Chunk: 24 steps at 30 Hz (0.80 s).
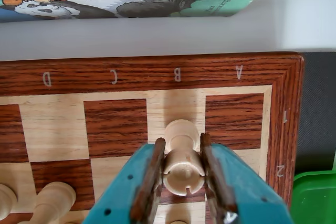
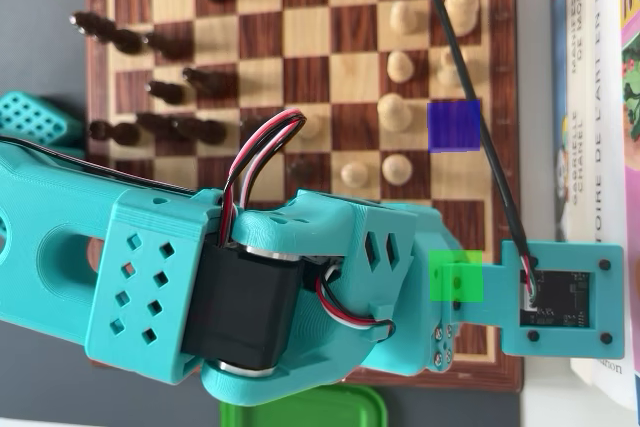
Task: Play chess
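In the wrist view the fingers (image 1: 182, 169) are closed on a pale rook (image 1: 182, 162), gripped high near its notched crown, above the B-file squares close to the chessboard's (image 1: 157, 72) lettered edge and its A-side corner. The hold looks narrow, so the rook may tilt or slip, or clip the neighbouring pale pawn (image 1: 52, 199).
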Each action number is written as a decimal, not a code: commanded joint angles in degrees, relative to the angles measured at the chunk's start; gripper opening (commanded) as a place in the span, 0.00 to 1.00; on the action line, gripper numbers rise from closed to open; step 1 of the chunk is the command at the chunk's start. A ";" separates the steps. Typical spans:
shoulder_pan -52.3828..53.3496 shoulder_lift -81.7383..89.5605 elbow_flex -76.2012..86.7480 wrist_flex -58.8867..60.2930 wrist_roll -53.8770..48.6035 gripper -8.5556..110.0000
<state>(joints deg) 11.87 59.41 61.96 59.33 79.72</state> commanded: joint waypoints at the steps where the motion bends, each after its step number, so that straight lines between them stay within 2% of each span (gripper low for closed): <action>1: 0.00 0.79 -3.08 -0.53 -0.35 0.11; 24: -0.97 0.62 -3.08 -0.53 -0.26 0.11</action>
<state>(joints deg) 10.99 59.41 61.96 59.33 79.72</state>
